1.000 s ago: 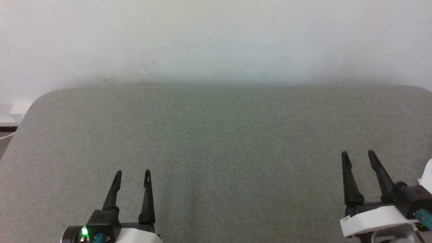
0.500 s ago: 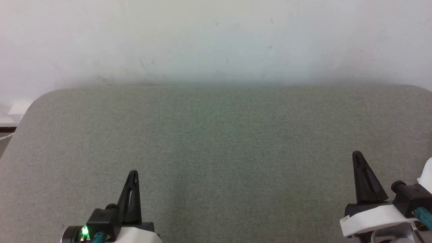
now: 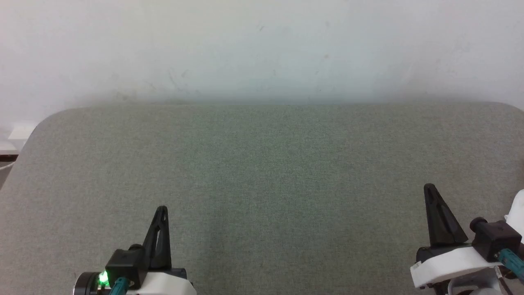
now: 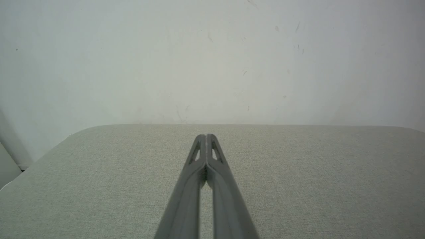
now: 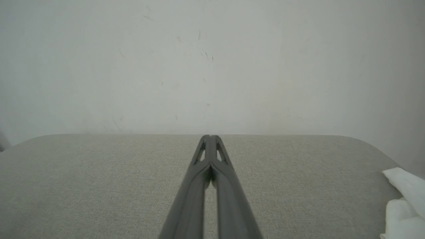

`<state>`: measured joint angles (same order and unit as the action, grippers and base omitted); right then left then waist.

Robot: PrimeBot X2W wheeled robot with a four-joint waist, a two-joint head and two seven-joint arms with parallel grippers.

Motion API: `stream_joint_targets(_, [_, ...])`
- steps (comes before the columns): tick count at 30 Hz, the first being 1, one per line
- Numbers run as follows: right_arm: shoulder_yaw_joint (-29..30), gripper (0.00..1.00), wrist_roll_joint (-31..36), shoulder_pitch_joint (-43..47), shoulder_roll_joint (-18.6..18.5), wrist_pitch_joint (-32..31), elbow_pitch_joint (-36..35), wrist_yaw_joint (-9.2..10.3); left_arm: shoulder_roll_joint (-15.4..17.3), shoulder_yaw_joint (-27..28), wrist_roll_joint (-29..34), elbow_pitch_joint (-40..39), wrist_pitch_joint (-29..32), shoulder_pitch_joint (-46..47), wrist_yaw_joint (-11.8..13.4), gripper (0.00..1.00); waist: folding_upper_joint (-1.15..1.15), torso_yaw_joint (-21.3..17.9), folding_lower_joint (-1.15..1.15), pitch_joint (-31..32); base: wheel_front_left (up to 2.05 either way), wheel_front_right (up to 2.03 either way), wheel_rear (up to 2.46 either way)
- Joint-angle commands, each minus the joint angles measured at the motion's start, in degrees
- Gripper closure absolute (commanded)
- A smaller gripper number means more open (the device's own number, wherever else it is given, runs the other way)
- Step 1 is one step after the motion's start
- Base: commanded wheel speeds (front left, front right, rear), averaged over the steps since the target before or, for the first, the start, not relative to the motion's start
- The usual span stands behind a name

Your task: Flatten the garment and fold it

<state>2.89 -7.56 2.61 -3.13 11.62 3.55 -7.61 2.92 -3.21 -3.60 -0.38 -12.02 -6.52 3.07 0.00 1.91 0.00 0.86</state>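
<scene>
Having shut in the last 1 second, left pincer and right pincer hold nothing; the garment, right of the right pincer, awaits grasping.

No text, brand, number or sign is being shown legibly in any view. Nothing readable is being carried by the grey padded table or the pale wall behind it.

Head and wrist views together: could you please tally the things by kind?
Dark two-fingered grippers: 2, left gripper and right gripper, both shut.
White thin-fabric garment: 1.
Grey fabric-covered table: 1.
Total: 4.
</scene>
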Motion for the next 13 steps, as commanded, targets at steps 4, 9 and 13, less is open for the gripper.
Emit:
stream_joint_targets(4, [-0.27, 1.0, 0.58, -0.52, 0.06, -0.69, -0.4, 0.03, -0.01, 0.39, 0.43, 0.03, 0.73, 1.14, -0.42, 1.0, 0.0, -0.07, 0.0, -0.03, 0.0, 0.0, 0.0])
stream_joint_targets(9, [-0.41, 1.0, 0.94, -0.63, 0.07, -1.26, -0.56, 0.03, -0.01, 0.53, 0.6, 0.05, 1.31, 1.42, -0.56, 1.0, 0.0, -0.17, 0.0, -0.07, 0.0, 0.0, 0.0])
stream_joint_targets(13, [-0.52, 1.0, 1.23, -0.72, 0.07, -1.71, -0.69, 0.04, -0.01, 0.65, 0.73, 0.06, 1.78, 1.64, -0.67, 1.0, 0.0, -0.24, 0.0, -0.11, 0.0, 0.0, 0.0])
